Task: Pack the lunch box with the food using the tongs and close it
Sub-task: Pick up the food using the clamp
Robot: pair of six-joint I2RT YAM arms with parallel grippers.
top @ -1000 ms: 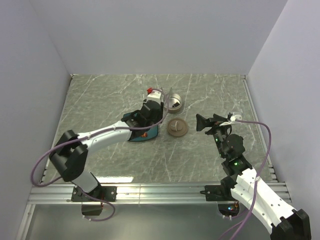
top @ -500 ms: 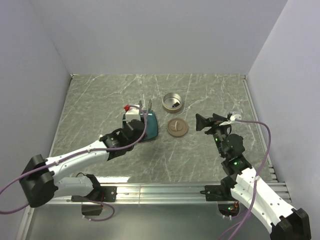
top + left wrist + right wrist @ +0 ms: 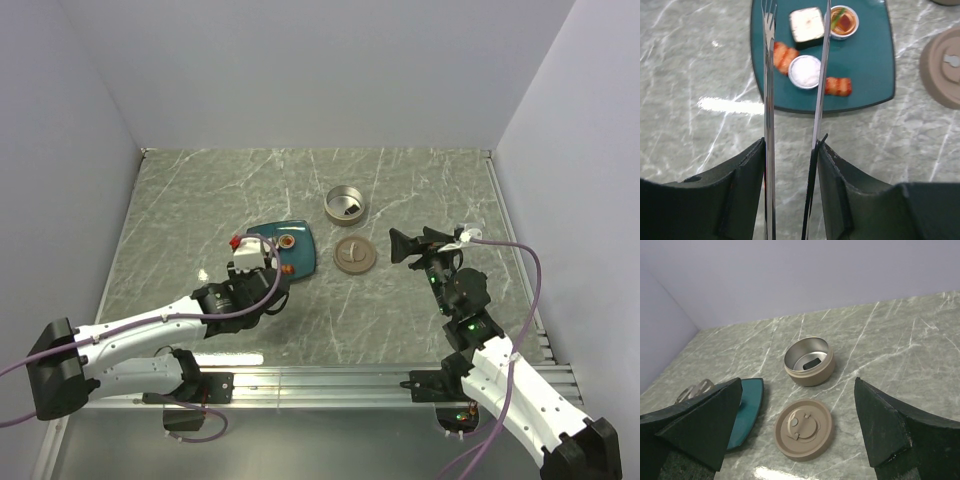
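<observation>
The tongs [image 3: 769, 75] are gripped between my left gripper's [image 3: 791, 145] fingers [image 3: 747, 190], their two thin arms held apart and reaching over the teal plate [image 3: 870, 65]. Food lies on the plate: a white round [image 3: 805, 71], orange-red pieces [image 3: 838, 86] and a white square [image 3: 806, 24]. Nothing sits between the tong tips. The lunch box [image 3: 346, 205] stands open beyond the plate with a small dark piece [image 3: 811, 362] inside. Its tan lid [image 3: 354, 255] lies flat beside the plate. My right gripper [image 3: 405, 245] hovers open just right of the lid.
Grey walls enclose the marble table on three sides. A metal rail [image 3: 320, 380] runs along the near edge by the arm bases. In the right wrist view the plate [image 3: 747, 410] sits left of the lid [image 3: 803, 429].
My left arm has drawn back from the lunch box toward the near left, carrying the tongs; their tips now hang over the plate. The right arm has stayed put.
</observation>
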